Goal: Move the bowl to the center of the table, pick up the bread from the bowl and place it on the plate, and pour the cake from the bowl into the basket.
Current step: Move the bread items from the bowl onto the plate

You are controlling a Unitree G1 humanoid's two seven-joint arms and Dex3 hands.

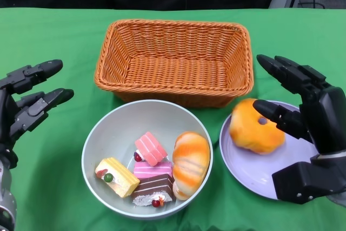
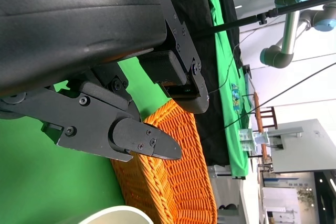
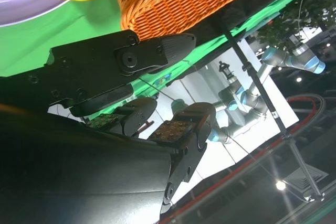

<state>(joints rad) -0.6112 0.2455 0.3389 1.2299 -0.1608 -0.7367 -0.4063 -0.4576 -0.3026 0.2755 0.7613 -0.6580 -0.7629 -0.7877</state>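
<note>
The bowl (image 1: 147, 160) stands near the middle of the green worktop (image 1: 54, 36), just in front of the wicker basket (image 1: 175, 58) and beside the lilac plate (image 1: 259, 166). One bread roll (image 1: 255, 125) already lies on the plate; a second, glazed roll (image 1: 190, 163) rests against the bowl's inner wall on the plate side, next to four cake slices (image 1: 143, 171). The remaining roll looks light, soft and smooth-skinned, so it should be taken across its width with moderate pressure; a hard squeeze would likely dent it. The bowl appears rigid and smooth and may slip, so its rim is the likely hold for pouring; the loose cake pieces will probably slide out together once it tips. The right robot hand (image 1: 303, 106) hangs over the plate, fingers spread and holding nothing, its fingertips well above the plated roll. The left robot hand (image 1: 27, 98) hovers clear of the bowl on its left side, fingers apart, empty.
</note>
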